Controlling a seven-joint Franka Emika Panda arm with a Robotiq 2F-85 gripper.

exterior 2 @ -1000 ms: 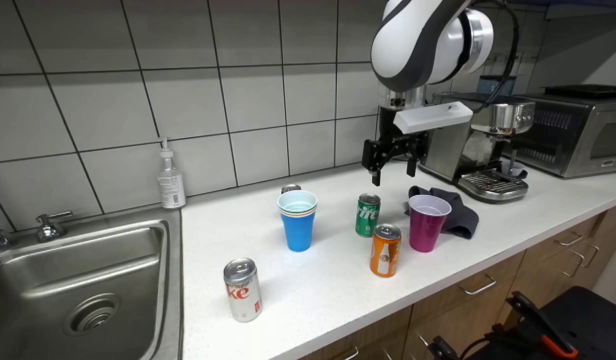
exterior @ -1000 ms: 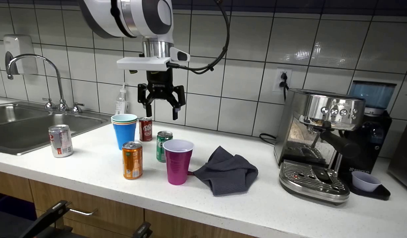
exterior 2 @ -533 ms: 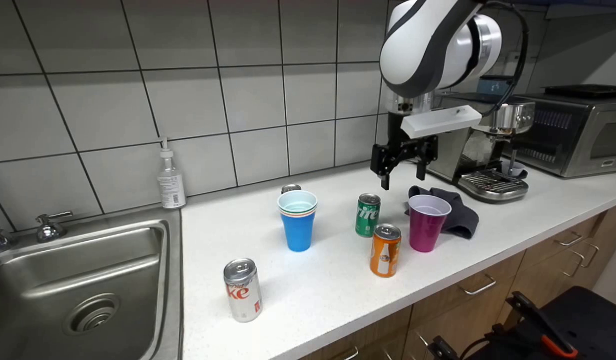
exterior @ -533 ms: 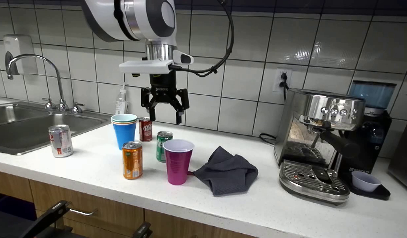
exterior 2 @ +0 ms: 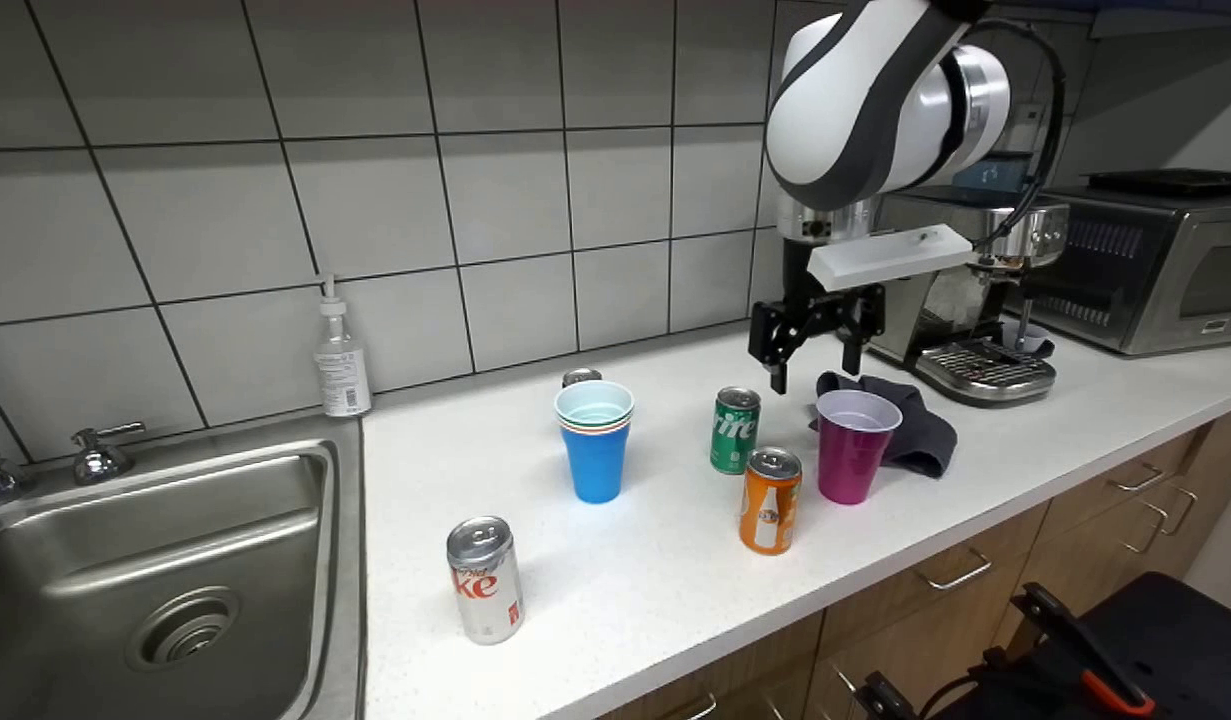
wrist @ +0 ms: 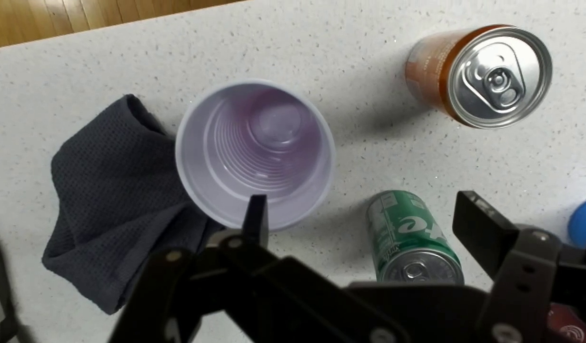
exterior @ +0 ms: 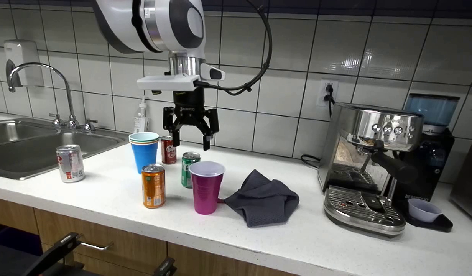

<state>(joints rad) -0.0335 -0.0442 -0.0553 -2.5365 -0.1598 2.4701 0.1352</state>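
One hand (exterior: 191,143), spread wide and gripping nothing, hangs near a green can (exterior 2: 735,432) and a magenta cup (exterior: 206,193), the cup standing closer to the front edge of the worktop (exterior: 105,191).

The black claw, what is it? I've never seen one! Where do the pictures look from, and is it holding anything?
It's a gripper, like a hand for a white robot arm. Two pictures look on from outside the robot. The wrist view looks down from the arm's wrist, past the fingers. On the counter stand a purple cup, a stack of cups, an orange can, a green can, a red can and a silver can. A dark cloth lies near the purple cup, and farther along stands a coffee machine. The gripper holds nothing: its fingers are spread apart above the counter.
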